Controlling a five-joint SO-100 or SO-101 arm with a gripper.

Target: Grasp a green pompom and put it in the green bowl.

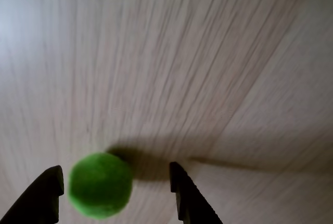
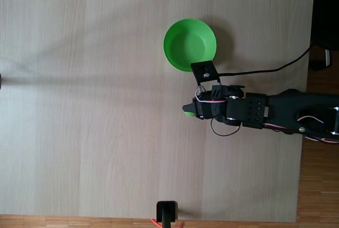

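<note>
1. I see the green pompom (image 1: 100, 185) as bright, fuzzy green, sitting between my black fingers (image 1: 190, 195) in the wrist view, nearer the left one.
2. Table (image 1: 171, 52) past the fingertips: pale wood, fine grey-brown grain streaks, dark shadow beside the pompom.
3. Green bowl (image 2: 189, 44) in the fixed view: same bright green, plain, no pattern.
4. Arm (image 2: 265, 111): black, with red and white wires.
5. Floor strip (image 2: 318, 185): orange-brown wood.

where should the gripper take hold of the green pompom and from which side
Across its middle, one finger on each side, coming down from above. The green pompom is a round fuzzy ball lying loose on the wooden table, so no side is better. In the wrist view the gripper already straddles it, open, with the ball nearer the left finger, so centring first seems wise.
</note>
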